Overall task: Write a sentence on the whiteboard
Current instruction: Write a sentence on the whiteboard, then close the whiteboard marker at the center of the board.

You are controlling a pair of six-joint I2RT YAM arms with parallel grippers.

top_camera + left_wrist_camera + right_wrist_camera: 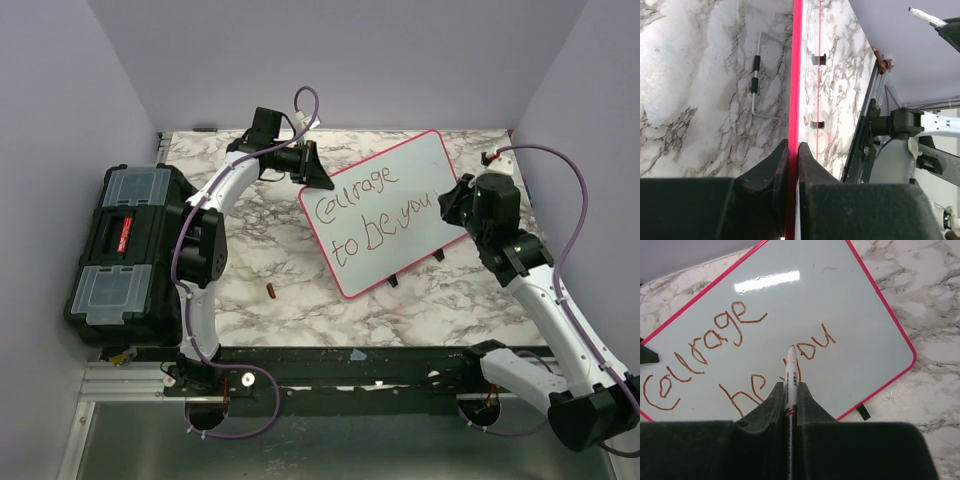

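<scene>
On the far right part of the marble tabletop [450, 300], the whiteboard [425, 165] stands tilted with its face turned up toward the near side. Its lower long edge appears to rest on the stone on two small black feet [437, 256]. The sentence [372, 215], in red-brown ink, reads "Courage" over "to be you".

The left gripper [793, 147] is clenched on the pink-red rim at the board's far-left edge, with one finger on the face and one behind. The right gripper [791, 389] is closed around a marker pen [790, 371]. The pen's tip hovers in front of the writing, clear of the face.

I judge the board to be light, thin and stiff, so it would skid or tip under pen pressure unless it is pinned. The glossy face is slippery, and fresh ink would smear if rubbed. The rim, clear of the lettering, is therefore the place to take hold. Behind the board, the left wrist view shows a bent wire stand [756, 80] lying against the stone.

The tabletop looks smooth and hard and offers little grip to the feet. A black toolbox [125, 245] sits at the left edge. A small reddish piece [271, 291], perhaps the pen's cap, lies apart from the board's near-left corner. Pale lilac walls [350, 60] close in the far side and both flanks, and the right arm works near the right-hand one.
</scene>
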